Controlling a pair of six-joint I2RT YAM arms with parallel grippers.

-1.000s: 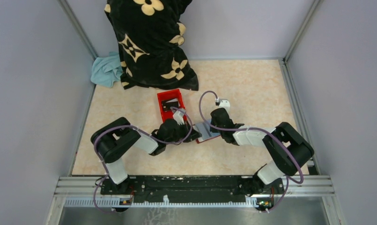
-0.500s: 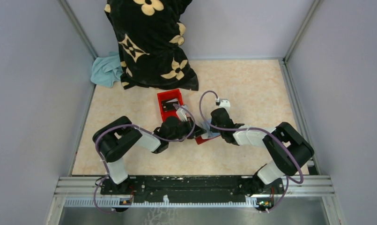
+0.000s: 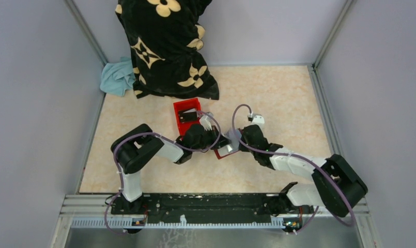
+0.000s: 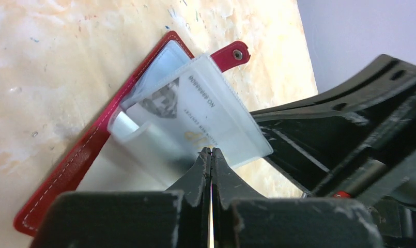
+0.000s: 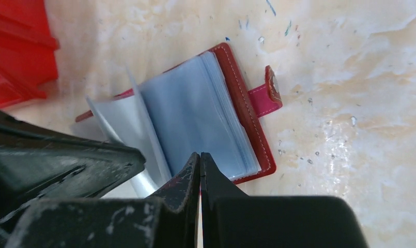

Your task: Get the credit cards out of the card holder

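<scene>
On beige table (image 3: 278,103), middle of frame: card holder (image 3: 221,153) opened wider than before, sleeves (image 5: 195,113) fanned. Left gripper (image 4: 211,155) moved in, right gripper (image 5: 200,160) moved slightly outward, fingers together at sleeve edges. Credit cards (image 4: 195,111) not yet all out.

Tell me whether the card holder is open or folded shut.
Open. The card holder lies spread on the table, clear sleeves fanned up, snap strap unfastened; a printed card sits in one sleeve.
</scene>
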